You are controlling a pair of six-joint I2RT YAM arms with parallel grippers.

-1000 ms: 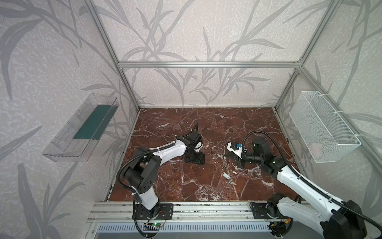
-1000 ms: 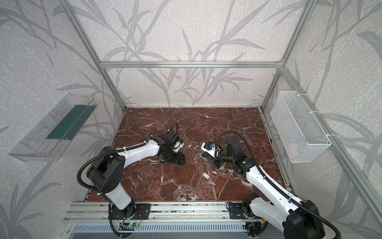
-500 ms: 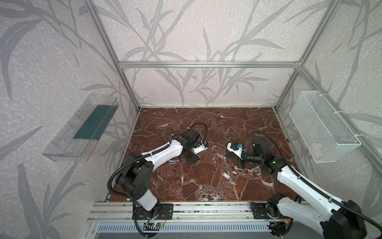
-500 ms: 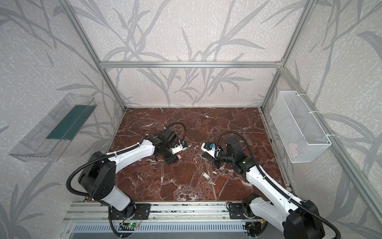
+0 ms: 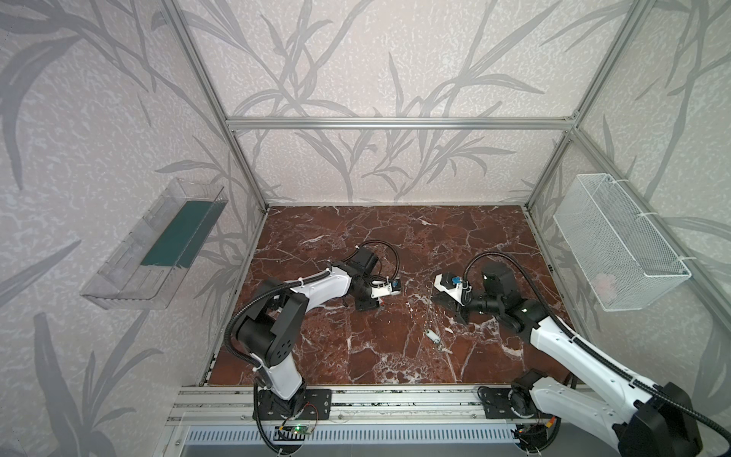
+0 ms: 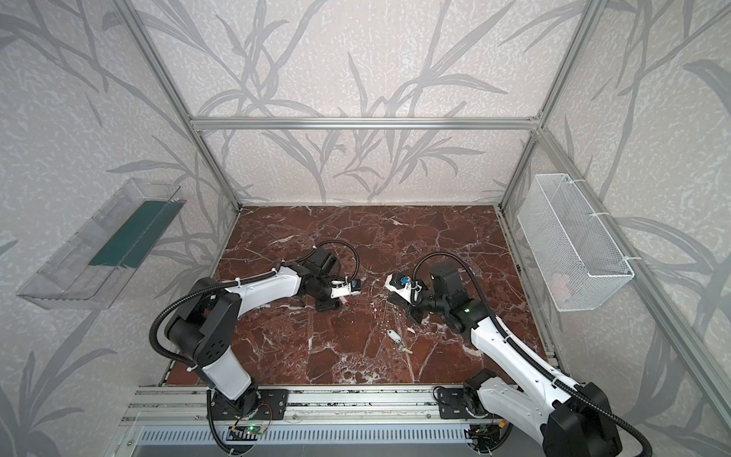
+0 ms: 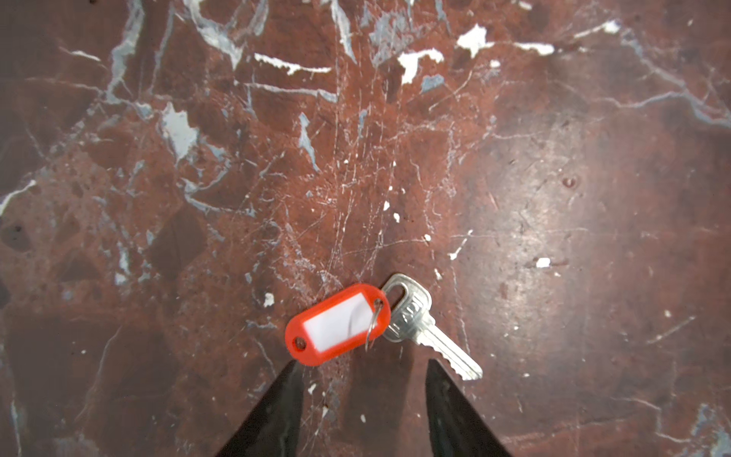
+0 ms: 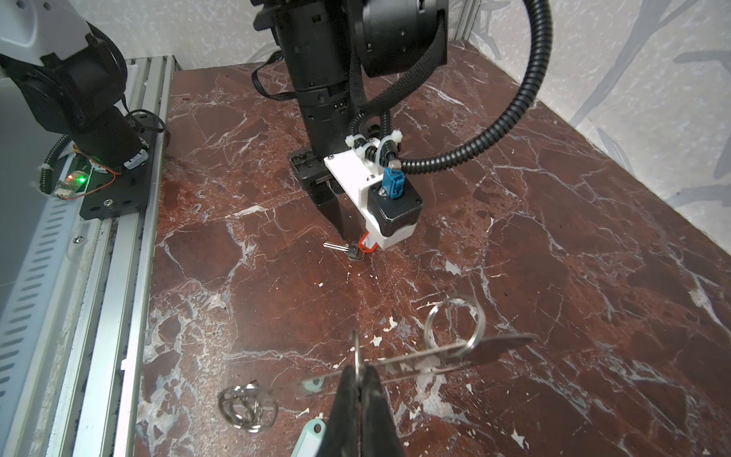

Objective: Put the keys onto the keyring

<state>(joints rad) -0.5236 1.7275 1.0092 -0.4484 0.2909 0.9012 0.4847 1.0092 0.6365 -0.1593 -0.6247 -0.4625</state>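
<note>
On the marble table, well to the left of the keyring, the left gripper is positioned low, jaws parted and empty. The keyring is pinched edge-on by the clenched right gripper. The red-tagged key is noted flat just ahead of the left fingertips, and the light-blue-tagged key near the keyring.
</note>
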